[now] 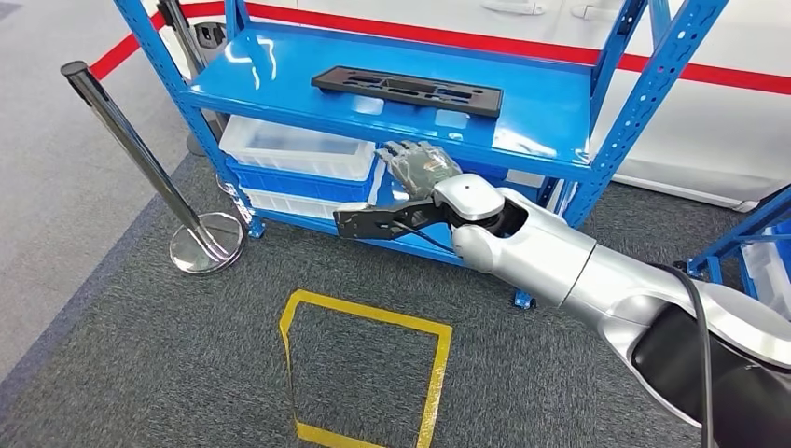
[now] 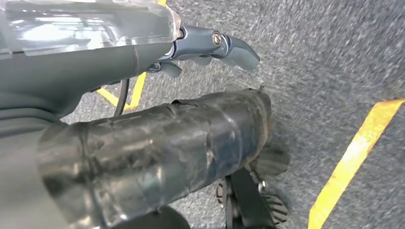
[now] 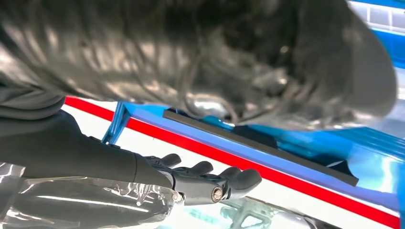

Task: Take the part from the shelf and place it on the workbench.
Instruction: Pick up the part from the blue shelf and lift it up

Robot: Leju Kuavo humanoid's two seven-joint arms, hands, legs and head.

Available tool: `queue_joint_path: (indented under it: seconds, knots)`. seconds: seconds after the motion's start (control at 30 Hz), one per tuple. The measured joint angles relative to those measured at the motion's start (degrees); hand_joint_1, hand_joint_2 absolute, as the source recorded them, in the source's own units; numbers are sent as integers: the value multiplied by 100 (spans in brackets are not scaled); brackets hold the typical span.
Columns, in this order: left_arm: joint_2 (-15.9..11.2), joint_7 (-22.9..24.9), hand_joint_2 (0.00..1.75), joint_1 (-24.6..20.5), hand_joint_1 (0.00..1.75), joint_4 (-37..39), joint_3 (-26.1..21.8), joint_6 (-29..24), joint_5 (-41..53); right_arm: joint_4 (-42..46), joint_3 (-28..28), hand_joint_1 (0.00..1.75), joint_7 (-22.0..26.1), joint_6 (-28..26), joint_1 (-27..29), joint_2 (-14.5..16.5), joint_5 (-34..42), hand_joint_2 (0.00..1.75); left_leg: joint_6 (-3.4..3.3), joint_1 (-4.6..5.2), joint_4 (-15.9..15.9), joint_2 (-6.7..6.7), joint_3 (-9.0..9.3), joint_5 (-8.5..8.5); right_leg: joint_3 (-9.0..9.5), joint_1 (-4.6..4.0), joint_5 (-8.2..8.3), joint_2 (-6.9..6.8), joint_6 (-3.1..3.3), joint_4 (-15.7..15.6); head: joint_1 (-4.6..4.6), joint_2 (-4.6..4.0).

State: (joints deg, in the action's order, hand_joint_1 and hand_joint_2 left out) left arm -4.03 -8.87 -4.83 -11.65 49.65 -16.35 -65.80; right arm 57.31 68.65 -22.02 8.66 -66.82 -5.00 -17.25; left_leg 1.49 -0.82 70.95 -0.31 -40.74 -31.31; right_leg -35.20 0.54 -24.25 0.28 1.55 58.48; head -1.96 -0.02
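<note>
Head view looks down at shelf (image 1: 392,93); right wrist, perhaps above it.

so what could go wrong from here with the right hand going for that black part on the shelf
The right hand sits in front of and above the top shelf's front edge, so lowering it while reaching forward could knock the fingers against that lip. The black part is long, flat and only slightly raised off the shelf, leaving little to grip; the fingers may push it further back instead. The stanchion post stands close to the shelf's left side and could be bumped when turning away.
</note>
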Motion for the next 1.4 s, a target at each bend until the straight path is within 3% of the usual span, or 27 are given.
queue_joint_path:
  seconds: [0.03, 0.07, 0.1, 0.17, 0.2, 0.27, 0.37, 0.43, 0.5, 0.53, 0.57, 0.6, 0.67, 0.73, 0.83, 0.9, 1.0, 1.03, 1.07, 1.1, 1.13, 1.17, 1.23, 1.3, 1.4]
  knots:
    - [-3, -3, 0, 2, 0, 0, 1, 0, 1, -2, 1, 0, 1, 0, 8, 5, 1, 0, 9, -1, 252, 0, -165, -36, 16, -4, -18, 1, 5, 5, 0, 0]
    - [-5, -4, 0, 8, 0, 0, 2, 0, 2, -3, 1, 0, 1, -1, 14, 7, 1, 0, 10, -1, 306, 0, -236, 36, 36, -6, -39, 2, 6, 11, 0, 0]
    - [-5, -4, 0, 16, 0, 0, 2, 0, 3, -4, 1, 0, 1, -1, 17, 7, 1, 0, 1, 0, 132, 0, -192, 212, 61, -7, -62, 4, 2, 19, -1, 0]
    - [-10, -4, 0, 25, 0, 1, 3, -5, 6, -5, 1, 0, 7, -4, 12, 8, 1, 0, -47, 9, -629, 0, 131, 657, 116, -11, -117, 8, -20, 36, 1, 0]
    - [-16, -3, 0, 25, 0, 3, 4, -13, 12, -7, 1, 0, 10, -5, 5, 8, 1, 0, -78, 25, -973, -2, 288, 785, 129, -18, -138, 10, -40, 44, 2, 0]
    - [-25, 0, 0, 11, 0, 6, 10, -31, 27, -9, 1, 0, 15, -8, -4, 9, 0, 0, -134, 59, -1262, -6, 424, 817, 129, -28, -159, 11, -90, 43, 4, 0]
    - [-27, 10, 0, 6, 0, 7, 16, -50, 37, -8, -1, 0, 16, -13, -9, 8, -8, 0, -210, 35, -1346, -2, 485, 805, 124, -34, -221, 2, -179, 77, 9, 1]
    - [-27, 15, 0, 12, 0, 7, 16, -60, 39, -8, -2, 0, 16, -16, -25, 4, -13, 0, -265, 2, -1409, 12, 555, 806, -47, -39, -436, -1, -222, 462, 24, 1]
    - [-27, 15, 0, 10, 0, 7, 18, -63, 41, -11, -2, 0, 16, -16, -23, -1, -15, 0, -304, 7, -1407, 15, 576, 781, -436, -30, -731, -2, -247, 1192, 38, 0]
    - [-28, 15, 0, 7, 0, 7, 20, -64, 42, -14, -2, 0, 16, -15, -10, -5, -15, 0, -313, 7, -1398, 14, 580, 766, -621, -20, -801, -4, -256, 1487, 40, 0]
    - [-28, 15, 0, 7, 0, 7, 21, -67, 44, -16, -2, 0, 16, -14, 3, -8, -15, 0, -314, 7, -1386, 10, 588, 747, -721, -8, -759, -5, -263, 1596, 42, 0]
    - [-29, 15, 0, 9, 0, 7, 22, -71, 46, -19, -2, 0, 16, -14, 11, -11, -16, 0, -306, 6, -1370, 4, 600, 725, -709, 2, -610, -6, -263, 1486, 42, 0]
    - [-29, 15, 0, 13, 0, 7, 22, -78, 54, -20, -2, 0, 14, -14, 9, -18, -18, 0, -272, 2, -1326, -10, 629, 666, -434, 12, -177, -8, -242, 798, 43, 0]
    - [-32, 20, 0, 7, 0, 7, 24, -80, 60, -20, -2, 0, 9, -13, -1, -26, -20, 0, -217, 20, -1269, -23, 616, 617, -175, -4, 17, -4, -206, 233, 41, 0]
    - [-38, 46, 0, 7, 0, 7, 28, -62, 61, -20, -2, 0, 5, -6, -4, -31, -39, 0, -131, 27, -1267, -27, 600, 600, -113, -16, 0, 8, -141, 107, 34, 0]
    - [-38, 51, 0, 12, 0, 7, 29, -40, 62, -20, -2, 0, -5, -3, -14, -35, -72, 0, -74, 14, -1136, -16, 559, 497, -69, 2, 10, 7, -79, 51, 24, 0]
    - [-46, 46, 0, 4, 0, 7, 32, -45, 84, -20, -2, 0, -15, -3, -19, -32, -99, 0, -9, 2, -167, 1, 91, 46, -22, 7, 0, 4, -17, 22, -7, 0]
    - [-50, 46, 0, 3, 0, 7, 33, -50, 91, -20, -2, 0, -15, -3, -12, -31, -100, 0, 2, 1, 174, 1, -98, -56, -18, 3, -9, 5, -8, 28, -7, 0]
    - [-53, 46, 0, 7, 0, 7, 33, -53, 92, -20, -2, 0, -15, -2, -3, -31, -100, 0, 6, 1, 337, 1, -208, -53, -12, -1, -21, 8, -3, 35, -7, 0]
    - [-54, 46, 0, 13, 0, 7, 33, -55, 92, -20, -2, 0, -15, -2, 1, -31, -99, 0, 1, 1, 274, 2, -207, 63, -2, -4, -35, 12, -4, 42, -7, 0]
    - [-54, 46, 0, 19, 0, 7, 33, -55, 93, -20, -2, 0, -15, -2, 2, -31, -99, 0, -14, 2, -9, 2, -93, 269, 17, -5, -51, 17, -8, 47, -7, 0]
    - [-55, 46, 0, 22, 0, 7, 33, -57, 93, -20, -2, 0, -15, -2, 0, -31, -100, 0, -39, 6, -423, 2, 89, 499, 39, -6, -69, 21, -17, 50, -7, 0]
    - [-64, 46, 0, 17, 0, 9, 34, -62, 95, -20, -2, 0, -15, 0, -14, -31, -108, 0, -97, 37, -1094, 0, 420, 735, 63, -24, -99, 27, -52, 51, -4, 0]
    - [-71, 46, 0, 6, 0, 11, 37, -69, 96, -20, -2, 0, -15, 8, -21, -31, -118, 0, -142, 69, -1282, -7, 518, 714, 63, -34, -109, 29, -104, 41, -2, 0]
    - [-70, 47, 0, 6, 0, 11, 40, -76, 97, -14, -2, 0, -16, 18, -31, -34, -127, 0, -227, 38, -1377, 3, 587, 725, 51, -38, -186, 24, -198, 116, 6, 0]
